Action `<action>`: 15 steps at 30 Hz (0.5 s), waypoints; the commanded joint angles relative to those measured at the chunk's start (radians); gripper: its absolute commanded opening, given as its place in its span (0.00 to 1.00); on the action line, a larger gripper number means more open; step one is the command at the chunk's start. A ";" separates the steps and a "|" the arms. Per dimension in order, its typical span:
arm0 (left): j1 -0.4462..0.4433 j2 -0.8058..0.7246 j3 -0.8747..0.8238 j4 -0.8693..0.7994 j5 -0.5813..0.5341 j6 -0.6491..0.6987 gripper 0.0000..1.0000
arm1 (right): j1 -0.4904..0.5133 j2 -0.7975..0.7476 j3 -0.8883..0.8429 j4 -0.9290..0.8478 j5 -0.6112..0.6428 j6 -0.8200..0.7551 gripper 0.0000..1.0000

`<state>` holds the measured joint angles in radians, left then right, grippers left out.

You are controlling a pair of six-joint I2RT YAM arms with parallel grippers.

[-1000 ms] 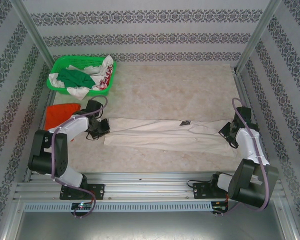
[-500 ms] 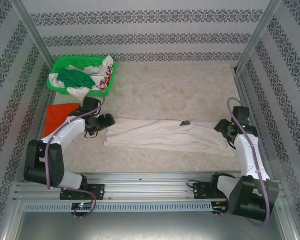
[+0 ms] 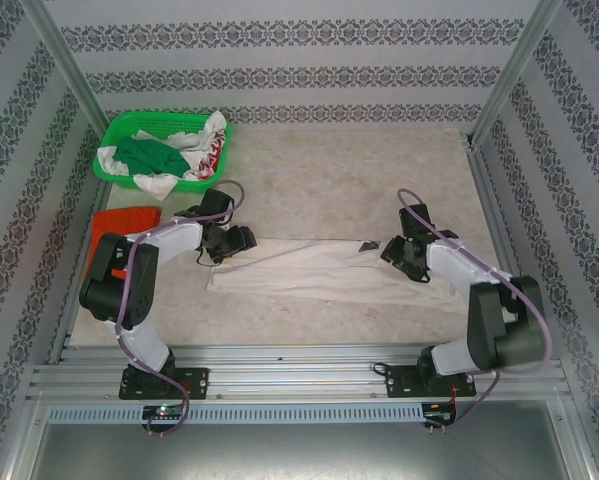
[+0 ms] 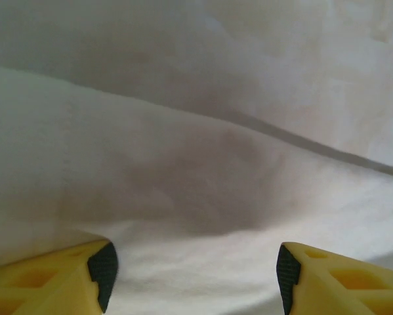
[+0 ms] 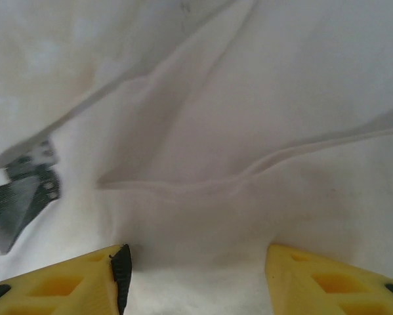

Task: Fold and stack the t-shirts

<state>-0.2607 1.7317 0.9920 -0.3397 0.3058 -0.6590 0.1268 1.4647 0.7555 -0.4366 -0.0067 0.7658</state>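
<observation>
The cream-white t-shirt [image 3: 309, 270] lies as a long strip across mid-frame on the counter [image 3: 339, 180]. The left hand [image 3: 237, 241] at its left end and the right hand [image 3: 397, 252] beside its dark mark [image 3: 367, 246] both stand spread wide over the cloth. The orange-red t-shirt [image 3: 124, 225] lies at the left edge.

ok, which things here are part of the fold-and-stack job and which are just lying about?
Job:
- cream-white t-shirt, spread on the table
- orange-red t-shirt, left edge

- green mesh basket
- green and white cloth heaped in it

Lying about:
- nothing
</observation>
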 commanded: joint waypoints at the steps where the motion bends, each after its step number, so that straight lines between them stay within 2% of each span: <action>1: -0.006 -0.002 -0.072 0.032 0.023 -0.031 0.68 | -0.001 0.082 0.048 0.053 -0.033 0.068 0.58; 4: -0.017 -0.026 -0.127 0.035 0.017 -0.047 0.68 | -0.004 0.184 0.137 0.050 -0.023 0.039 0.59; 8: -0.116 -0.059 -0.136 -0.055 -0.096 -0.057 0.69 | 0.003 0.343 0.320 0.030 0.005 -0.028 0.61; 15: -0.240 -0.141 -0.238 -0.086 -0.135 -0.172 0.70 | 0.035 0.588 0.686 0.000 -0.010 -0.127 0.65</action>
<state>-0.4622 1.5909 0.8185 -0.2810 0.2001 -0.7506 0.1383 1.9774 1.3304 -0.4210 -0.0097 0.7078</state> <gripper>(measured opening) 0.697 0.643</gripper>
